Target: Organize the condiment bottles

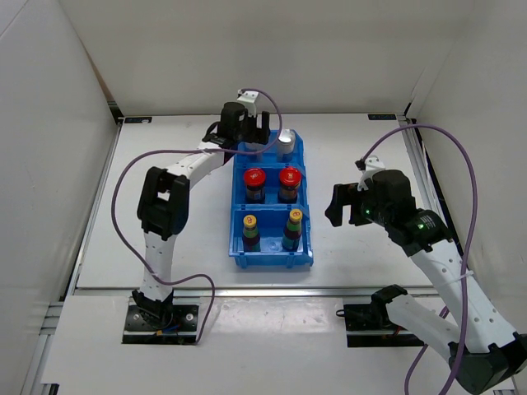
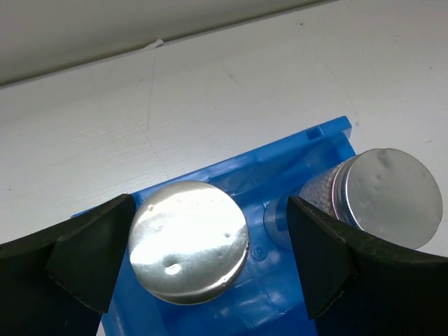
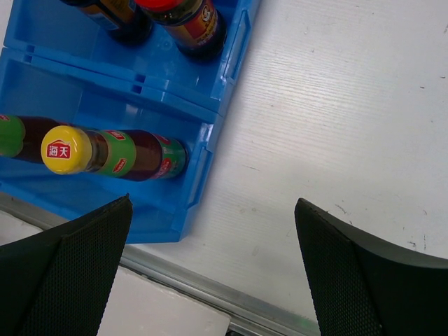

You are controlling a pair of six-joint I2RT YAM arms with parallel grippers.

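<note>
Left wrist view: left gripper, jaws wide apart, straddles a silver-capped bottle in the far compartment of the blue bin. A second silver-capped bottle stands just right of it. The right gripper, spread wide and empty, hangs right of the bin.

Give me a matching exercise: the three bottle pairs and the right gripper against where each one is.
1. silver-capped bottles
2. red-capped bottles
3. yellow-capped bottles
4. right gripper

A. near compartment of the bin
B. over the table, right of the bin
C. far compartment
D. middle compartment

Pairs: 1-C, 2-D, 3-A, 4-B.
</note>
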